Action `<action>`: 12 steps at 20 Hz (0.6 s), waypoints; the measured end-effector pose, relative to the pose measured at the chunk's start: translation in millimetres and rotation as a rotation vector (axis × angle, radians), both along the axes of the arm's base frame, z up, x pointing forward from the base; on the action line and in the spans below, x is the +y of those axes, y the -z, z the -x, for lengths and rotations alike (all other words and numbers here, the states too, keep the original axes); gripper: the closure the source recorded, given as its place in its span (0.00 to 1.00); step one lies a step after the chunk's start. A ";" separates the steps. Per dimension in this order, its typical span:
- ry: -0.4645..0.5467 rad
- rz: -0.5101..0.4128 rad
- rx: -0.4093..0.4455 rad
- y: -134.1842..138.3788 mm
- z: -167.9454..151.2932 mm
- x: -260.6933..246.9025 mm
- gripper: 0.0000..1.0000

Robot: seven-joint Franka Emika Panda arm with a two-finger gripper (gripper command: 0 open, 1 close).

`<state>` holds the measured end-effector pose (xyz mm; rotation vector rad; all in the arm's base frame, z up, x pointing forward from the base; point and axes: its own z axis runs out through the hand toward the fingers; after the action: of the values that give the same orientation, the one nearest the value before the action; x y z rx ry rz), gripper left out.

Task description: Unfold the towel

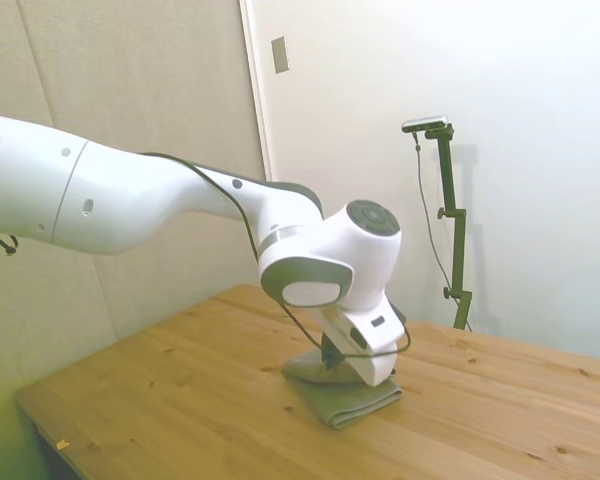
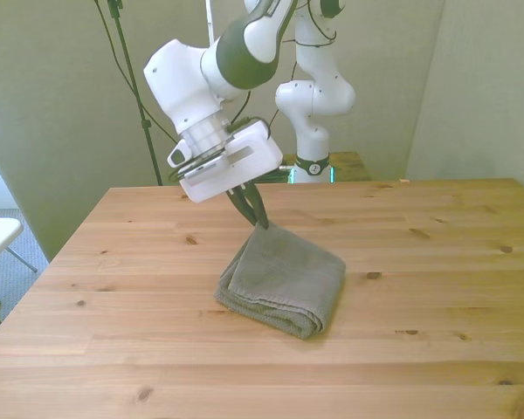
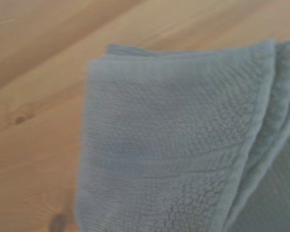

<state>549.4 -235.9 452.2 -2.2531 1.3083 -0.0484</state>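
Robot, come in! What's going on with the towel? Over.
Gripper shut on the towel's far corner, lifting it. Towel mostly folded on the table. Nothing in the way.

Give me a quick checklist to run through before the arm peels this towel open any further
1. Grip on the cloth: the gripper is pinched shut on the far corner of the towel. Ok.
2. Corner lifted: that corner is raised off the table. Ok.
3. Layers caught: the wrist view shows stacked edges, but how many layers the fingers hold is hidden. Cannot tell.
4. Rest of the towel: folded, lying flat on the wood. Ok.
5. Room to spread: bare wood around the towel in the front view. Ok.
6. Unfolding done: not ok, the towel is folded.
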 end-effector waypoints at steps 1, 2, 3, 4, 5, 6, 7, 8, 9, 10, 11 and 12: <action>-0.022 0.008 -0.026 -14.6 -4.7 10.4 1.00; -0.049 0.018 -0.056 -30.4 -10.0 22.9 1.00; -0.078 0.025 -0.078 -41.1 -13.8 35.0 1.00; -0.110 0.033 -0.099 -49.9 -18.3 48.1 1.00; -0.144 0.041 -0.119 -56.6 -22.7 61.7 1.00; -0.175 0.050 -0.138 -61.3 -27.6 75.9 1.00; -0.203 0.060 -0.156 -64.8 -32.4 91.1 1.00; -0.231 0.071 -0.175 -67.7 -36.6 105.5 1.00; -0.261 0.081 -0.191 -69.8 -39.3 119.3 1.00; -0.298 0.087 -0.201 -71.1 -40.1 132.7 1.00; -0.334 0.093 -0.206 -71.8 -39.8 146.5 1.00; -0.366 0.097 -0.209 -71.5 -37.7 159.2 1.00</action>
<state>587.1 -76.7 523.6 -2.4587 0.7898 -0.2139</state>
